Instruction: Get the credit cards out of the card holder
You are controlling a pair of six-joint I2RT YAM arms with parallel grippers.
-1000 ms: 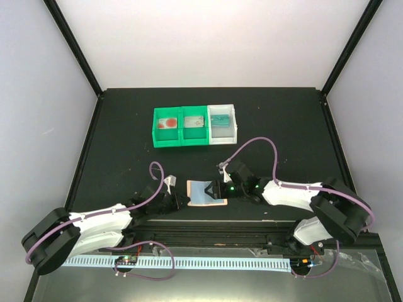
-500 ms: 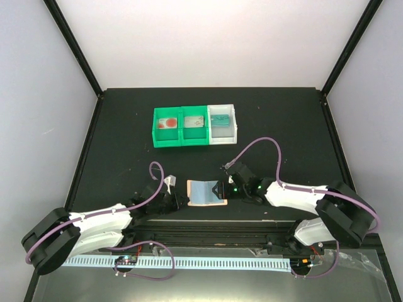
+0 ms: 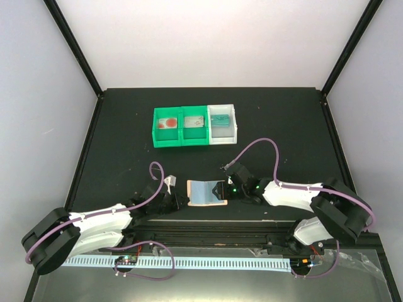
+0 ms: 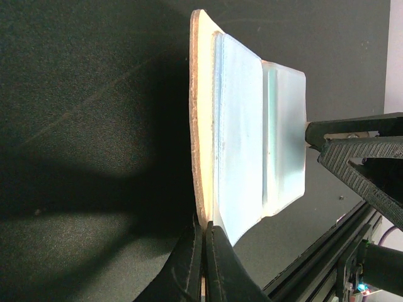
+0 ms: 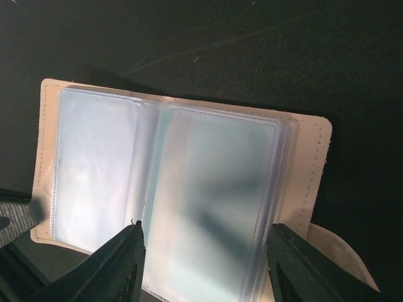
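Checking progress: tan leather-like folding card holder (image 3: 206,192) lies opened flat on the black table (image 3: 126,145), directly between the two pincers. Left pincer (image 4: 203,251) is closed tight, its fingertips pinching the outer edge of the tan cover, so the holder sits straight ahead of its tips. Right pincer (image 5: 204,251) stands about half spread, one finger either side of the clear plastic sleeves (image 5: 214,189) just below it, gripping nothing. Well beyond both pincers, across the table, three cards are out already: a white card with a red mark (image 3: 167,123) and a grey card (image 3: 195,122) in the two compartments of the green plastic bin (image 3: 181,142), and a teal card (image 3: 221,121) in the white plastic bin (image 3: 236,129) touching it. Sleeves look pale blue with a faint teal tinge under the right-hand page; cannot tell whether a card is inside. Judgement: task mostly done, possibly complete; what is left is confirming the sleeves are empty.
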